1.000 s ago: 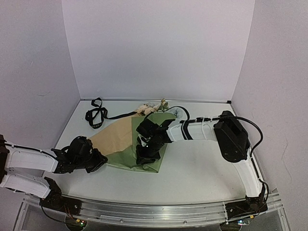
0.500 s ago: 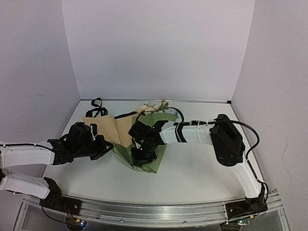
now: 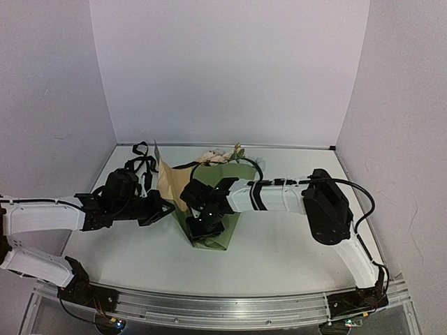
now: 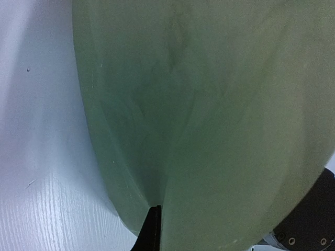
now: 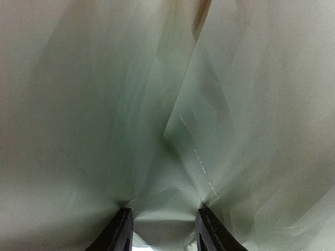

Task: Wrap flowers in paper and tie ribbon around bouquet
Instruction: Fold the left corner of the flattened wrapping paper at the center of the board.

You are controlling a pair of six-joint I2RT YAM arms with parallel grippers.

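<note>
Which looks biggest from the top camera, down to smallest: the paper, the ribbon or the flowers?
1. The paper, by far the largest.
2-3. The ribbon and the flowers: both show only as small, partly hidden patches, too alike to rank.

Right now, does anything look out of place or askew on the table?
Yes. The paper stands on edge, green side out, pinched in the left tool. The ribbon lies in a loose tangle at the far left. Nothing looks torn.
</note>
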